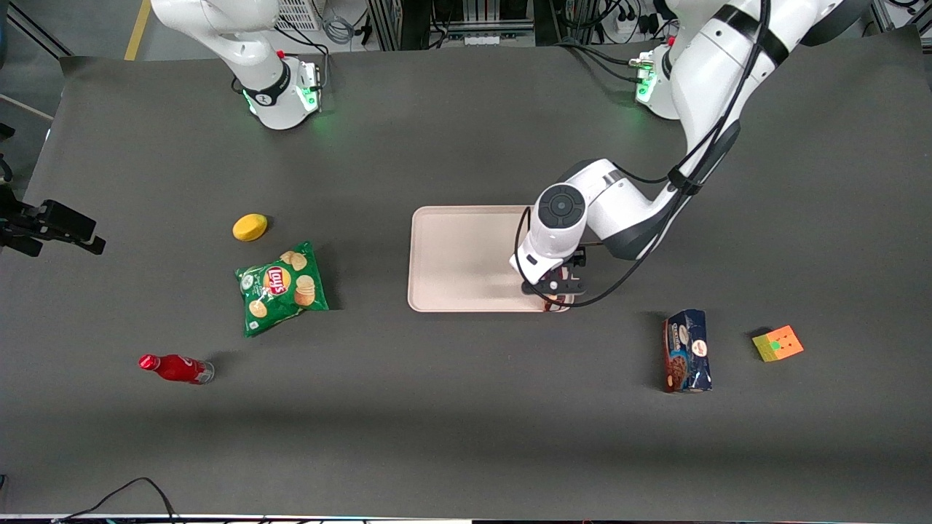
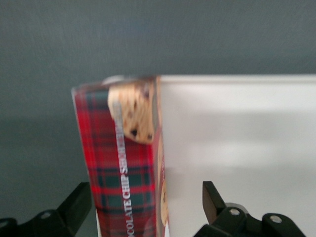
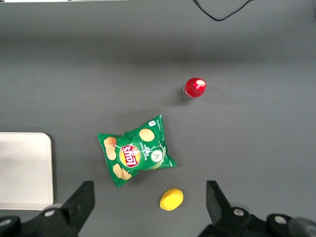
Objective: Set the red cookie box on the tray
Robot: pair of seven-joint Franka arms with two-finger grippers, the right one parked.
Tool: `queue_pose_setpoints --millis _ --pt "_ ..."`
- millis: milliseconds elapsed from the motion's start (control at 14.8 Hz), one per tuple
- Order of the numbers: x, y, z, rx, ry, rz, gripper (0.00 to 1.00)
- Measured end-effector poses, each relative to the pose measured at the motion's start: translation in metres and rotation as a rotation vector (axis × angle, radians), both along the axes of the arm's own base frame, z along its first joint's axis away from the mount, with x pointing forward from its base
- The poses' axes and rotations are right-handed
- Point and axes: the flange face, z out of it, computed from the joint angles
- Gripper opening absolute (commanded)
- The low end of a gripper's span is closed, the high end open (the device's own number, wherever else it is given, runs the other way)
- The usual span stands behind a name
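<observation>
Hovering over the tray's [image 1: 466,255] corner nearest the front camera at the working arm's end, the hand [image 1: 557,290] has its two fingers [image 2: 74,205] spread, one to each side of the red cookie box [image 2: 126,168] and with a gap between each and the carton. That box, a tartan-patterned carton with a chocolate-chip cookie picture and white lettering down its edge, lies along the tray's end rim; in the wrist view one long side runs against the pale tray surface while the dark counter [image 1: 466,407] shows along its other side, so whether it sits wholly inside the rim cannot be told. From the front only a sliver of red shows under the hand. On the counter toward the working arm's end, nearer the front camera than the tray, stands a dark blue cookie package [image 1: 686,351], and beside it a colourful puzzle cube [image 1: 778,343]. Toward the parked arm's end are a green chip bag [image 1: 281,287], a yellow lemon-like object [image 1: 250,227] just farther from the camera than the bag, and a red bottle [image 1: 175,368] standing upright, nearer the camera.
</observation>
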Motion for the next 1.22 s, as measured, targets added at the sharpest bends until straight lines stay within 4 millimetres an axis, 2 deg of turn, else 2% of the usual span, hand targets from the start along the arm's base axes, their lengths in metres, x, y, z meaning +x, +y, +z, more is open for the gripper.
queue_pose_setpoints --millis 203,405,608,811,1014,1216 --pt "0.023 0.003 0.038 -0.049 -0.044 0.045 1.00" --pt "0.047 0.032 0.091 -0.075 -0.096 0.093 1.00" --pt "0.070 0.094 0.151 -0.063 -0.111 0.104 1.00" --pt "0.082 0.173 0.203 -0.059 -0.083 0.094 1.00" --pt "0.074 0.248 0.251 -0.010 -0.049 0.046 1.00" --pt "0.056 0.297 0.294 0.023 -0.037 0.011 1.00"
